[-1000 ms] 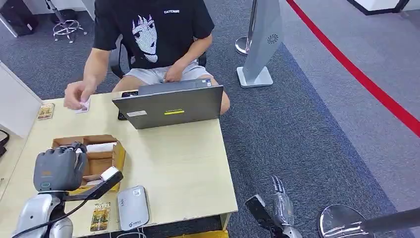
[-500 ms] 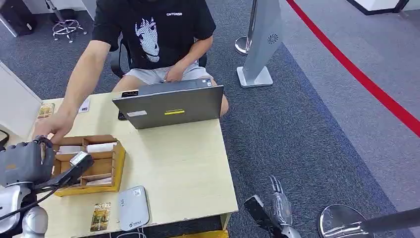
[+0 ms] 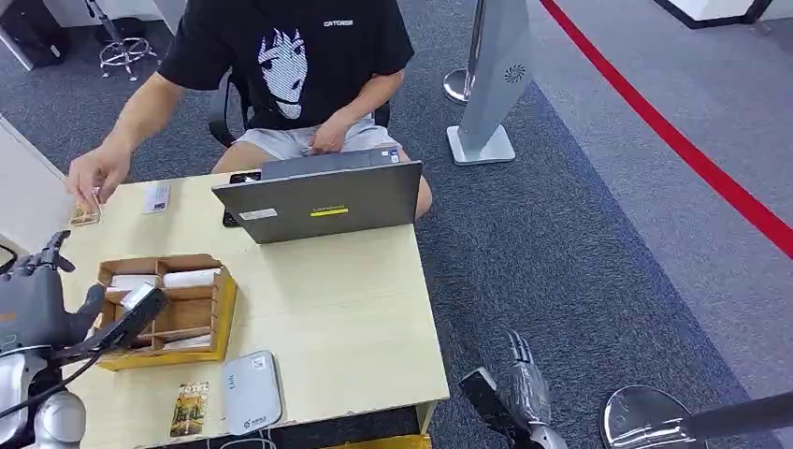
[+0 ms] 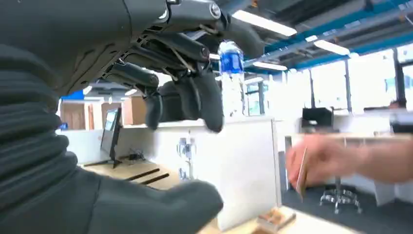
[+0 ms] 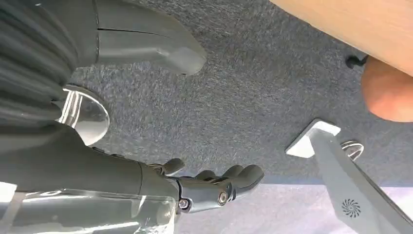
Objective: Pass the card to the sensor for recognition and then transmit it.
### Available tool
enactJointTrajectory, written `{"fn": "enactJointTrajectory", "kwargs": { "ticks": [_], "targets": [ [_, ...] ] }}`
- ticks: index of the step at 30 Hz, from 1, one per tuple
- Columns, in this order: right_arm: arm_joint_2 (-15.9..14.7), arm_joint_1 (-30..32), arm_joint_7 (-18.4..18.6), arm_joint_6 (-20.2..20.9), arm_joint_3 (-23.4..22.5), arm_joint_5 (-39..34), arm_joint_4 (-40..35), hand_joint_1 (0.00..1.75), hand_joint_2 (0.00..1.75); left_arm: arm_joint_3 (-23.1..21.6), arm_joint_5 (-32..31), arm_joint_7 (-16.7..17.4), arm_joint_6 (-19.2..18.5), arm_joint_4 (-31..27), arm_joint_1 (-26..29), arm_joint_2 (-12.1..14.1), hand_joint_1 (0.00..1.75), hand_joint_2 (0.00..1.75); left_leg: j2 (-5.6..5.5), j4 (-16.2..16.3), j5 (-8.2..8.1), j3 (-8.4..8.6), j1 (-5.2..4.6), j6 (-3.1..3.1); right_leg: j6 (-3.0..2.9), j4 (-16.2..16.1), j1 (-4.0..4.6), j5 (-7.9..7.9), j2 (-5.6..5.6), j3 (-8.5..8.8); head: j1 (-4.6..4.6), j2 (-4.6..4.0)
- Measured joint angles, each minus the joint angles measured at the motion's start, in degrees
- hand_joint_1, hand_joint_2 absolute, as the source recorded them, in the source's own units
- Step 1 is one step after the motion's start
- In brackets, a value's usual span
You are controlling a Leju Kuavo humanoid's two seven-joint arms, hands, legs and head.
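Left hand (image 3: 33,304): fingers spread, holding nothing. Right hand (image 3: 531,388): hanging loosely open, unladen. Card (image 4: 301,171): pinched in the person's hand (image 3: 96,174), beyond the left hand. Handover appears complete.

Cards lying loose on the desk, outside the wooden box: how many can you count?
3: one card under the person's hand, a white card beside it, one card beside the sensor. The laptop may hide others.

Pale smooth wood-look table (image 3: 355,327), matt grey laptop (image 3: 323,201), rough grey carpet (image 3: 580,262).
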Motion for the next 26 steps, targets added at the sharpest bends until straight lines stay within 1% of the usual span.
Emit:
{"fn": "enactJointTrajectory", "kwargs": {
  "ticks": [3,6,8,12,15,17,21,25,26],
  "targets": [
    [0.00,0.02,0.24,0.04,0.00,0.02,-0.04,0.00,1.75,1.51,5.67,-2.36,2.93,-3.33,0.60,-2.10,0.00,1.75,0.00,0.00,0.00,-0.01,-0.01,0.00,0.00,-0.01,-0.01,0.00,0.00,0.00,0.00,0.00],
    [0.00,0.19,0.81,0.00,-0.02,-0.11,-0.44,0.00,1.75,2.47,14.32,-6.72,4.26,-8.68,2.47,-4.82,0.00,1.75,0.01,0.00,-0.02,-0.02,-0.02,0.01,0.00,-0.04,-0.01,0.00,0.00,0.00,0.00,0.00],
    [0.00,0.55,0.98,0.00,-0.02,-0.53,-0.94,0.00,1.75,2.56,17.93,-8.72,5.03,-12.05,4.06,-6.28,0.00,1.75,0.01,0.00,-0.03,-0.03,-0.02,0.03,0.01,-0.04,-0.02,-0.01,-0.01,0.00,0.00,0.00],
    [0.02,1.59,1.73,0.00,-0.48,-0.74,-2.49,0.00,1.75,2.58,27.20,-13.47,8.02,-18.67,9.17,-9.01,0.00,1.75,0.02,0.00,-0.06,-0.03,-0.02,0.05,0.01,-0.05,-0.02,-0.01,0.00,-0.02,0.00,0.00],
    [0.11,2.33,2.16,0.00,-1.55,-0.77,-3.94,0.00,1.75,2.56,33.93,-15.47,8.06,-21.95,13.85,-10.74,0.00,1.75,0.02,0.00,-0.07,-0.02,-0.02,0.04,0.02,-0.06,-0.02,-0.03,-0.01,-0.03,-0.02,0.00],
    [0.26,2.97,2.19,0.00,-2.73,-0.76,-5.15,0.00,1.75,2.56,35.14,-16.32,7.32,-23.12,17.33,-11.98,0.00,1.75,0.02,0.00,-0.08,-0.03,-0.02,0.04,0.03,-0.06,-0.02,-0.04,-0.01,-0.03,-0.02,0.00],
    [0.57,3.82,2.16,0.11,-5.09,-0.72,-7.10,0.00,1.75,2.45,34.42,-17.64,7.03,-23.36,23.11,-14.50,0.00,1.75,0.02,0.00,-0.07,-0.03,-0.02,0.04,0.04,-0.06,-0.02,-0.04,-0.01,-0.04,0.00,0.00],
    [0.72,4.08,2.12,0.35,-6.14,-0.68,-7.96,0.00,1.75,2.45,34.27,-17.88,7.08,-23.38,24.83,-15.80,0.00,1.75,0.01,0.00,-0.07,-0.01,-0.02,0.04,0.04,-0.06,-0.02,-0.02,-0.02,-0.01,0.00,0.00],
    [0.77,4.15,2.10,0.35,-6.41,-0.66,-8.18,0.00,1.75,2.45,34.07,-17.70,6.07,-23.38,25.14,-16.09,0.00,1.75,0.01,0.00,-0.07,-0.01,-0.02,0.04,0.03,-0.06,-0.02,-0.02,-0.03,-0.01,-0.04,0.00]
  ]
}}
